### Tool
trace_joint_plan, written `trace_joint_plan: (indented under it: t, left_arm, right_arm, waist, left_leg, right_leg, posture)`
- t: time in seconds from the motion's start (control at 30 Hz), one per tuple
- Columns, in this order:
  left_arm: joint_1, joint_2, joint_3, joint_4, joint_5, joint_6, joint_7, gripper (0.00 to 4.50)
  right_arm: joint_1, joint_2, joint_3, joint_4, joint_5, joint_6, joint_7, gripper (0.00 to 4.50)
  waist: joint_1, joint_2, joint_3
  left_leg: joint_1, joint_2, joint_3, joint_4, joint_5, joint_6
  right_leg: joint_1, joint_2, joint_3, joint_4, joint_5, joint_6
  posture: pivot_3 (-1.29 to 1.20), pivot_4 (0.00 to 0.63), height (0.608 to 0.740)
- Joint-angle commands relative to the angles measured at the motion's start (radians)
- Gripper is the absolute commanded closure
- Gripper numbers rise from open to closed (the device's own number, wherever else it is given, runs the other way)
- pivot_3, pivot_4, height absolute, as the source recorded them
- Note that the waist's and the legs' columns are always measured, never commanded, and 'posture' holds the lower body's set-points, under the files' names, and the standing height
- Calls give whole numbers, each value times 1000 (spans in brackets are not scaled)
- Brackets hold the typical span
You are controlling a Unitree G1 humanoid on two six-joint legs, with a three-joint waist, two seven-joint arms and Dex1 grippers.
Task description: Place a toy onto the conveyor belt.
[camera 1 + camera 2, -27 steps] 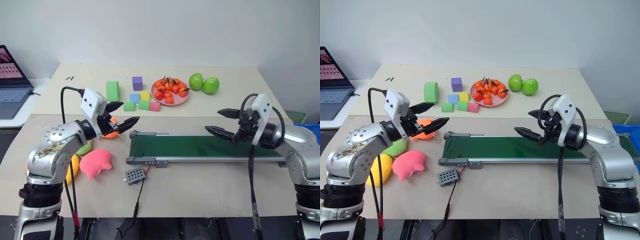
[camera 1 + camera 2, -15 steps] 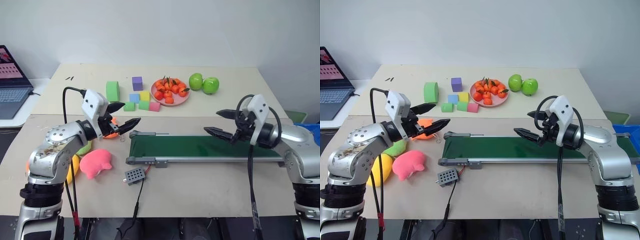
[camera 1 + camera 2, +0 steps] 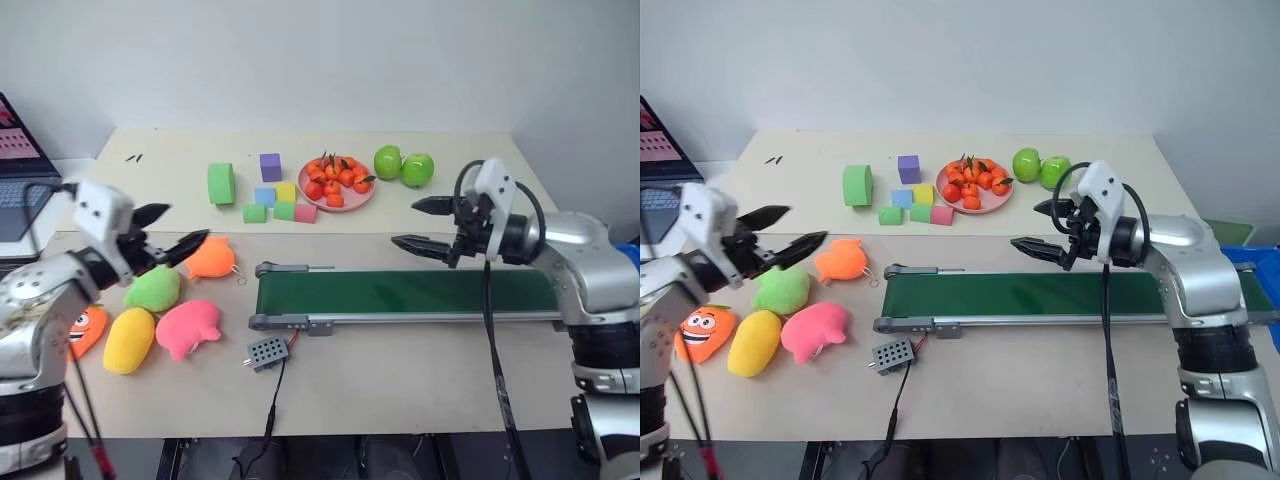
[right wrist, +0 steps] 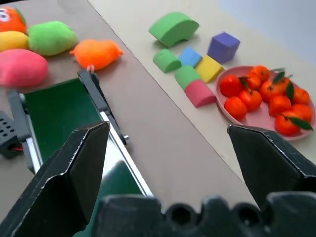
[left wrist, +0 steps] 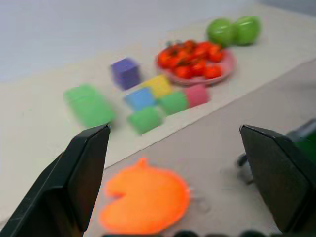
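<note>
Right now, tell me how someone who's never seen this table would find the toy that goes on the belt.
Start at the conveyor belt and go past its left end to the cluster of plush toys. The toy is the deep orange-red one at the cluster's far left, beside the yellow plush. It alone has a white-and-black cartoon face; the paler orange plush nearer the belt shows none.

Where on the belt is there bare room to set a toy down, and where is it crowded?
The conveyor belt is bare along its whole green length between the end rollers. The table strip in front of it is open too. Crowded: the plush cluster off its left end.
</note>
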Motion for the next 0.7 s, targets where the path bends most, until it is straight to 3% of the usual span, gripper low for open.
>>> trace_joint_plan:
  t: [0.03,0.17,0.37,0.7]
  left_arm:
    - [67,-13,128,-21,21,-13,81,23]
    - [168,-45,218,-33,22,-16,129,23]
    - [240,-86,258,26,36,-15,194,23]
    - [217,-113,204,226,127,-118,272,23]
  right_arm:
    - [-68,7,15,6,36,33,61,0]
    - [-91,14,33,4,73,54,147,0]
    - [-86,24,46,-58,148,105,235,0]
    - [-75,28,33,-174,235,213,216,0]
  waist:
    - [0,0,0]
    - [7,0,0]
    - [14,0,0]
    - [13,0,0]
  left_leg:
    - [0,0,0,0,0,0]
    - [0,0,0,0,0,0]
    - [0,0,0,0,0,0]
    - [0,0,0,0,0,-1]
  right_leg:
    - [0,0,0,0,0,0]
    - [0,0,0,0,0,0]
    - [0,0,-1,0,0,0]
    - [-1,0,-1,1,0,0]
  posture:
    - [0,150,738]
    - [0,150,738]
    - [0,150,738]
    - [0,150,738]
